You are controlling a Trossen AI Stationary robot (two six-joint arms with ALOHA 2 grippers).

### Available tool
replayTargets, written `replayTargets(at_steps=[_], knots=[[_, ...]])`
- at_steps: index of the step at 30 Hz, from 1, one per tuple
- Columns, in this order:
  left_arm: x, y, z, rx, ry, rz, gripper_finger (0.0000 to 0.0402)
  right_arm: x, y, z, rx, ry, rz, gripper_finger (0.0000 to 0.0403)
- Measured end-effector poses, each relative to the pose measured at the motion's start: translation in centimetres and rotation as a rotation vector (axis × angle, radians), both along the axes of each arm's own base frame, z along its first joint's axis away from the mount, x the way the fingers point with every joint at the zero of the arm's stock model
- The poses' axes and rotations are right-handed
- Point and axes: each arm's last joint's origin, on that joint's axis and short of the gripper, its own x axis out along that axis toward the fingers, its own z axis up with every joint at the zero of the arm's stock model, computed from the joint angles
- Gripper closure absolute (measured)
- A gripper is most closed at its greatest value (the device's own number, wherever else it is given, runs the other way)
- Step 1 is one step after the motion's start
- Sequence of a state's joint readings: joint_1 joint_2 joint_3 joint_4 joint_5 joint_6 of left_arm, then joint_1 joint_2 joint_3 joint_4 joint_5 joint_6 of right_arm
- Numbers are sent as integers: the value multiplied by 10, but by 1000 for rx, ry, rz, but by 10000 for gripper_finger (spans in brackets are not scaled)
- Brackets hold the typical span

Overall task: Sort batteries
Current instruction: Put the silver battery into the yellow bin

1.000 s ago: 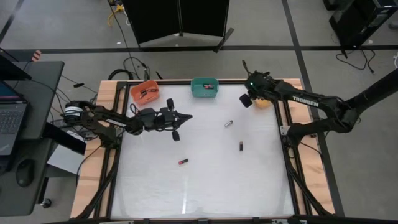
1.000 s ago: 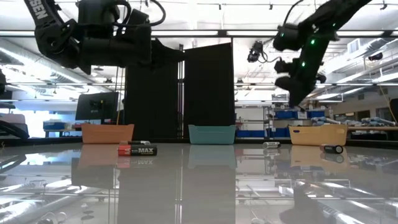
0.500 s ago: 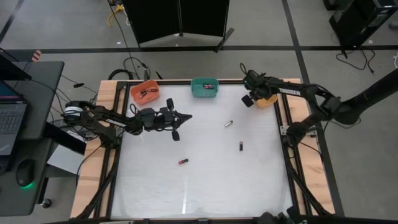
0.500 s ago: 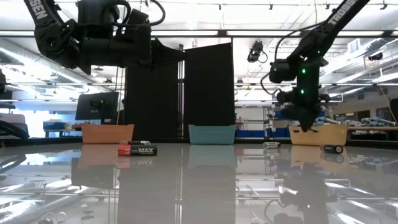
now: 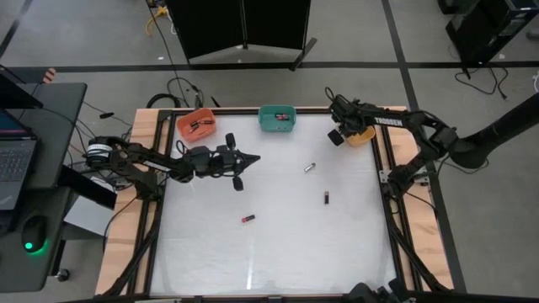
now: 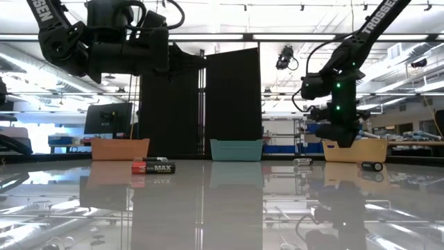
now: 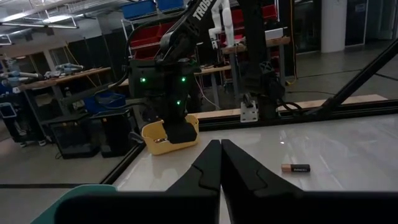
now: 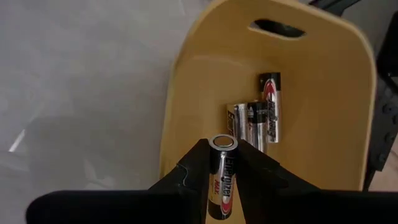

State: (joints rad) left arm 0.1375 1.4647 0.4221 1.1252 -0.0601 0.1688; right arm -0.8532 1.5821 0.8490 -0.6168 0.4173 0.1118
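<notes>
Now at drop-off: right gripper (image 8: 222,163) pinches a battery (image 8: 222,176) upright over the yellow bin (image 8: 323,81).
Next: jaws part so it joins three batteries inside; left gripper (image 5: 244,159) waits, clenched.

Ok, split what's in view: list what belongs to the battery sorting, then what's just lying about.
Job:
battery in the right gripper
batteries in the yellow bin
loose batteries on the table
orange bin
teal bin
yellow bin

Lying about:
laptop
mouse
floor cables
</notes>
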Motion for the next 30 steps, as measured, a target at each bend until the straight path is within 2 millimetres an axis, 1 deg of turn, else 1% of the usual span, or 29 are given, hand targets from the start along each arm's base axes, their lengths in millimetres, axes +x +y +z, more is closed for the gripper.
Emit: replayTargets(at_steps=[8,16,21,26,30], knots=[[0,0,-1,-23,7,-2,387,-4,-2,-2,72,-74,-27,309],[0,0,-4,-38,31,-2,387,-5,-2,-2,75,-67,-23,306],[0,0,-4,-54,30,-3,387,-7,0,1,92,-36,30,304],[0,0,-4,-54,31,-3,387,-8,4,15,19,-12,57,328],[0,0,-5,-55,39,-3,387,-7,14,36,-64,-41,91,371]])
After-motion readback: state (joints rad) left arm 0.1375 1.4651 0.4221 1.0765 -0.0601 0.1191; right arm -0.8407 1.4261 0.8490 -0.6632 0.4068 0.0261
